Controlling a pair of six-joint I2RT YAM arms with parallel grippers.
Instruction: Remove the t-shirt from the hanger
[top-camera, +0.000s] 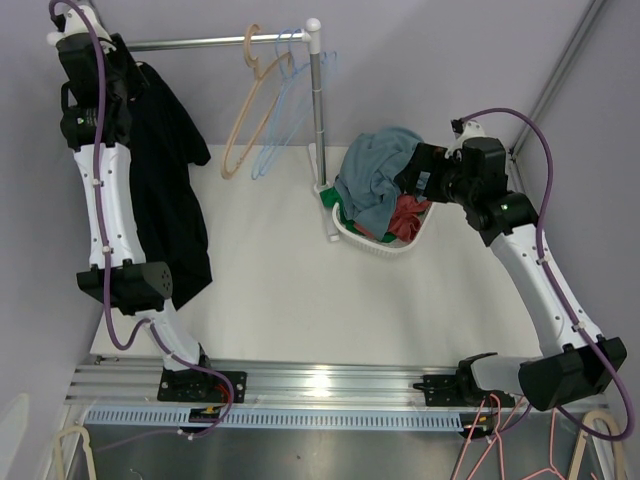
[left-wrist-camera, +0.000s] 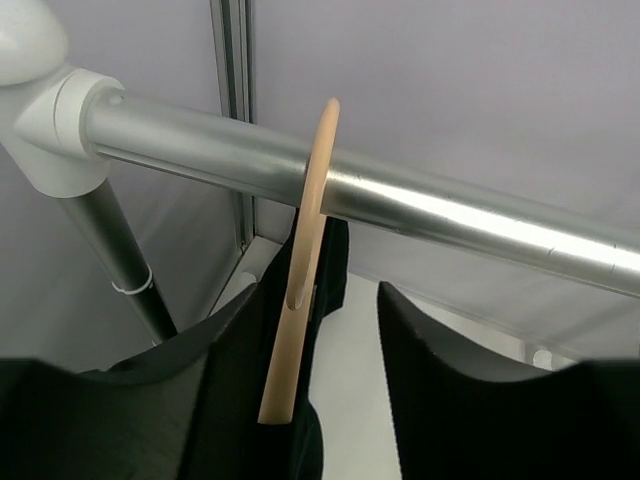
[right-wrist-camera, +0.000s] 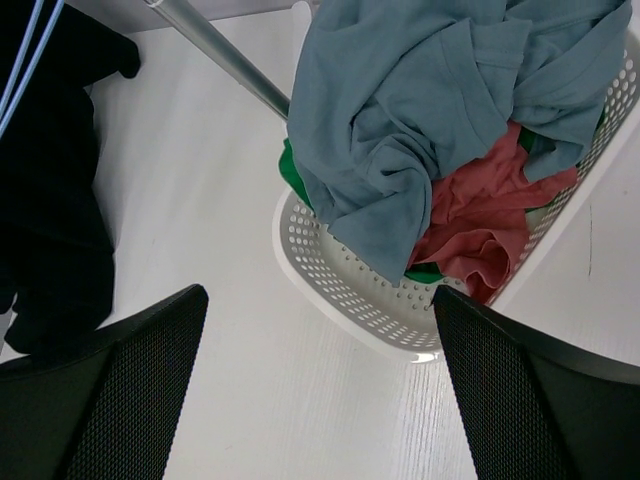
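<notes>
A black t-shirt (top-camera: 170, 190) hangs on a wooden hanger (left-wrist-camera: 300, 290) at the left end of the metal rail (left-wrist-camera: 420, 205). My left gripper (top-camera: 125, 60) is up at the rail. In the left wrist view its jaws (left-wrist-camera: 320, 300) straddle the hanger's neck. The left finger lies close against the wood and the black cloth (left-wrist-camera: 330, 260), while a gap separates the hanger from the right finger. My right gripper (right-wrist-camera: 320, 295) hovers wide open over the basket, holding nothing.
A white laundry basket (right-wrist-camera: 340, 290) holds blue (right-wrist-camera: 400, 120), red and green clothes at the foot of the rack's upright pole (top-camera: 318, 100). Empty tan (top-camera: 250, 100) and blue (top-camera: 285, 100) hangers hang on the rail. Pink hangers (top-camera: 500, 450) lie below the table's near edge.
</notes>
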